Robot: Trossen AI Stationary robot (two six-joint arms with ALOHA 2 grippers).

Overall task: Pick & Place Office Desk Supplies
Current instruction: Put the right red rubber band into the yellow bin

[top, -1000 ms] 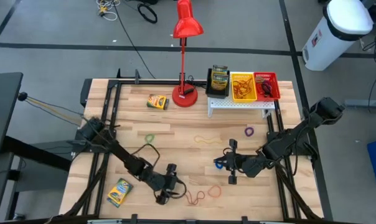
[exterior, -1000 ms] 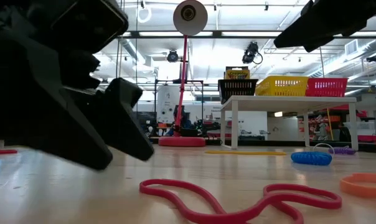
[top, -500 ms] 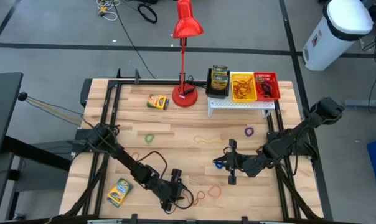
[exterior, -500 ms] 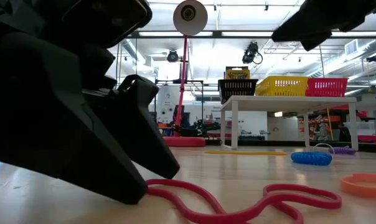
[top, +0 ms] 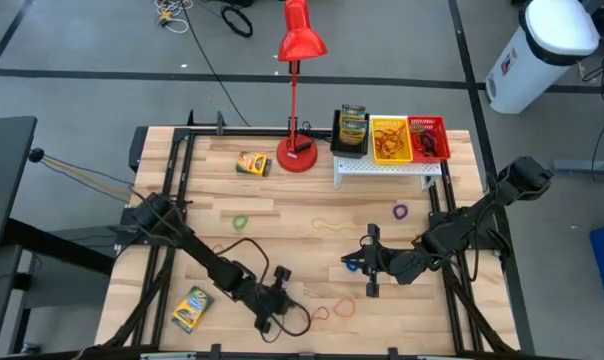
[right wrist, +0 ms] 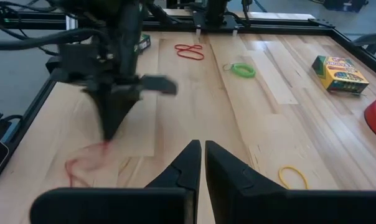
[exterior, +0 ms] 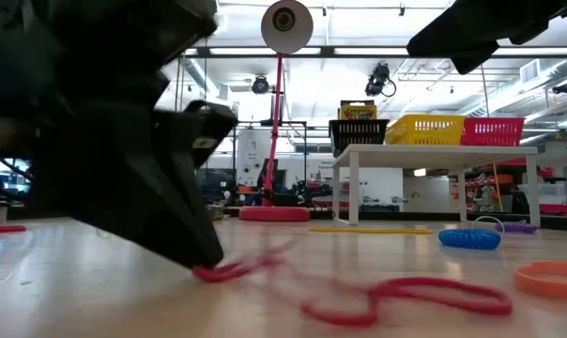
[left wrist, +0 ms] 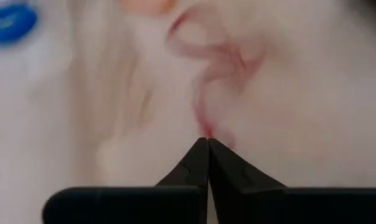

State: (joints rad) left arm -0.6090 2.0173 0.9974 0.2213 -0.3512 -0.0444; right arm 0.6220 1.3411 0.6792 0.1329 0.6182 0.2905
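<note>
1. Near six o'clock on the surface [top: 282, 215], the left gripper [top: 279, 300] has its jaws pressed together on one end of the red rubber band [exterior: 396, 299]; the left wrist view shows a red sliver right at the closed tips, and the rest of the loop trails on the wood toward four o'clock.
2. Just beside it, an orange band [top: 344, 309] lies flat and is not held.
3. At about four o'clock the right gripper [top: 367, 262] waits raised, jaws nearly closed and holding nothing I can see, next to a blue band [exterior: 469, 238].
4. Up at one o'clock, the black bin [top: 352, 130], yellow bin [top: 391, 140] and red bin [top: 428, 138] sit on a small white stand [top: 387, 166].
5. Risk, as I judge it: the pinch catches only a thin strand, so a quick lift could let the band slip free or snap away.
6. Carrying it toward the bins, the dangling loop might snag the right arm or the lamp [top: 299, 90].
</note>
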